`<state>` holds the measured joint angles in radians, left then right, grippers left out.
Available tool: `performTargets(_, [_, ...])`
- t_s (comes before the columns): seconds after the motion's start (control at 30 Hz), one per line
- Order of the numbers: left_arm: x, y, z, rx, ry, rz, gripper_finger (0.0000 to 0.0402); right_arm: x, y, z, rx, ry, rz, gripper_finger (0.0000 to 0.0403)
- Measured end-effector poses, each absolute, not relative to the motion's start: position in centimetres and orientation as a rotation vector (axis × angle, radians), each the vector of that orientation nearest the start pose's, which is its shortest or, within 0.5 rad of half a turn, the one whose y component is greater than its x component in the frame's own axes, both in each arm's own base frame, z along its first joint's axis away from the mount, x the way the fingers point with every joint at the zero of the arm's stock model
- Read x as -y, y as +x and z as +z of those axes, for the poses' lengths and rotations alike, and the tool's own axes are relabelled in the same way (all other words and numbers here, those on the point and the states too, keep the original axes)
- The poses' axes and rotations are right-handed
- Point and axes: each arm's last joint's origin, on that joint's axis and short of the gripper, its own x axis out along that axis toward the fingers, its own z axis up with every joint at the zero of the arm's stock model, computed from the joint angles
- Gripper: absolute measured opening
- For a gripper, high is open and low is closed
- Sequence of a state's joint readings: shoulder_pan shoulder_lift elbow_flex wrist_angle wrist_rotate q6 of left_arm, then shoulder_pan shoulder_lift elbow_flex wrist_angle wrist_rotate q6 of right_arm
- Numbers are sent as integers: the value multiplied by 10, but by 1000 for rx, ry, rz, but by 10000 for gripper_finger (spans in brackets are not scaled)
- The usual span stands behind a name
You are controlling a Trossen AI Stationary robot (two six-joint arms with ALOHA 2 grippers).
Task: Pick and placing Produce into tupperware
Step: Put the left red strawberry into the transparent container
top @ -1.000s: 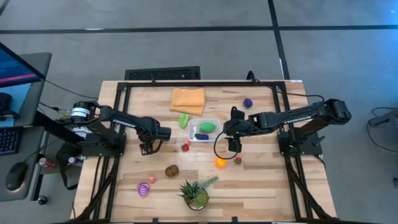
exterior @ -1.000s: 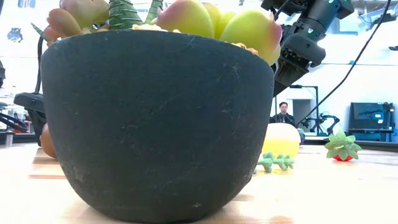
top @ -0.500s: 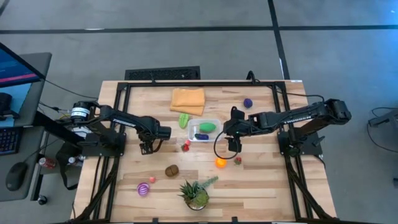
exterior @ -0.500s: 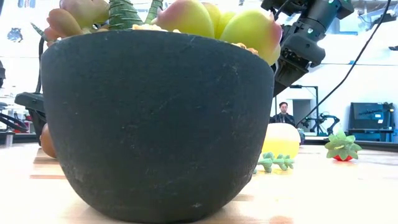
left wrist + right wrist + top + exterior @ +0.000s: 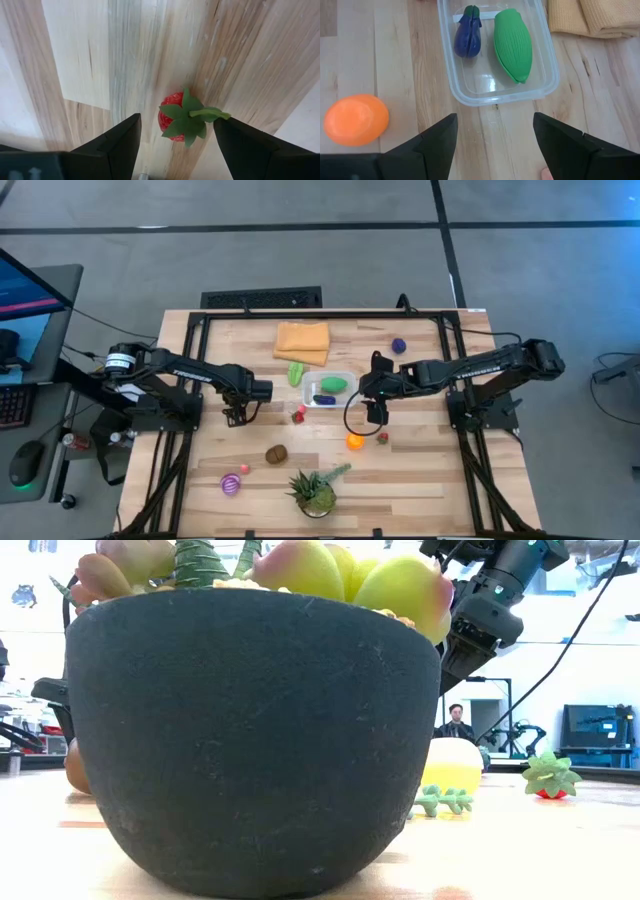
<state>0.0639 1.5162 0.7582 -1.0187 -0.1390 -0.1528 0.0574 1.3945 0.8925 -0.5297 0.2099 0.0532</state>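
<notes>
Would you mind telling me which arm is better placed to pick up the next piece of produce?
Left: its wrist view shows the left gripper open, with its jaws straddling the strawberry. The right gripper faces the tupperware, beside the orange fruit.

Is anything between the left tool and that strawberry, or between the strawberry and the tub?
Yes, near the tub. The open left tool hangs over the strawberry, only bare wood between them. From the strawberry to the tub, the high view shows small red items on the table.

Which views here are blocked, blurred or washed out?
Low view: the dark plant pot fills most of the frame, hiding the table, with a bright, washed-out room behind. Left wrist view: strawberry sharp, near fingers soft. High view: evenly lit, unobstructed.
</notes>
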Motion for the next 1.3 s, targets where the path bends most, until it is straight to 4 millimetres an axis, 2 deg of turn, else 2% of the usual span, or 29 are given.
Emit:
performTargets(0.37, [-17,204,147,-1758,-49,287,236,-9,267,216,-1019,-83,-169,256])
performTargets(0.7, [-17,204,147,-1757,-49,287,165,-9,267,216,-1019,-82,-169,256])
performTargets(0.9, [-17,204,147,-1757,-49,286,143,-9,267,216,-1019,-81,-170,256])
performTargets(1.1, [-17,204,147,-1757,-49,286,140,-9,266,216,-1019,-81,-170,256])
performTargets(1.3, [-17,205,147,-1750,-50,286,155,-9,266,216,-1018,-73,-175,256])
